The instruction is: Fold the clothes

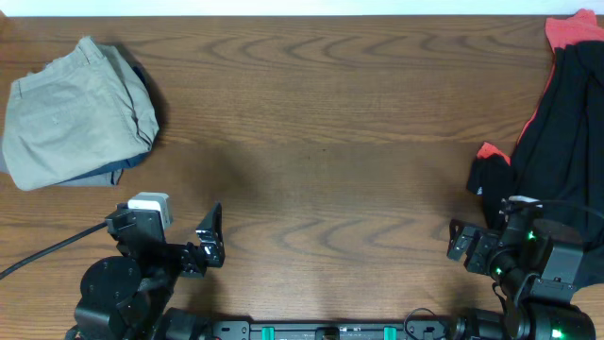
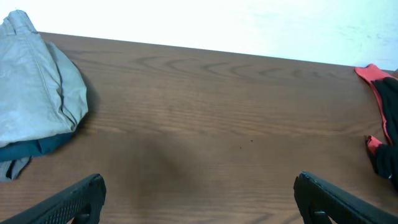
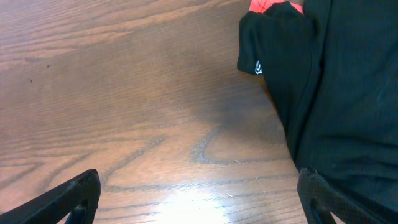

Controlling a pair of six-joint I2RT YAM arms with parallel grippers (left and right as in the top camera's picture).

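Folded khaki-beige shorts lie at the far left of the table on top of a navy garment; both also show in the left wrist view, navy. A black-and-red garment lies unfolded along the right edge and fills the right of the right wrist view. My left gripper is open and empty above bare wood. My right gripper is open and empty, its right finger over the black garment's edge.
A brown wooden table spans the view. A small grey piece of cloth peeks out under the navy garment. A black cable runs from the left arm to the left edge.
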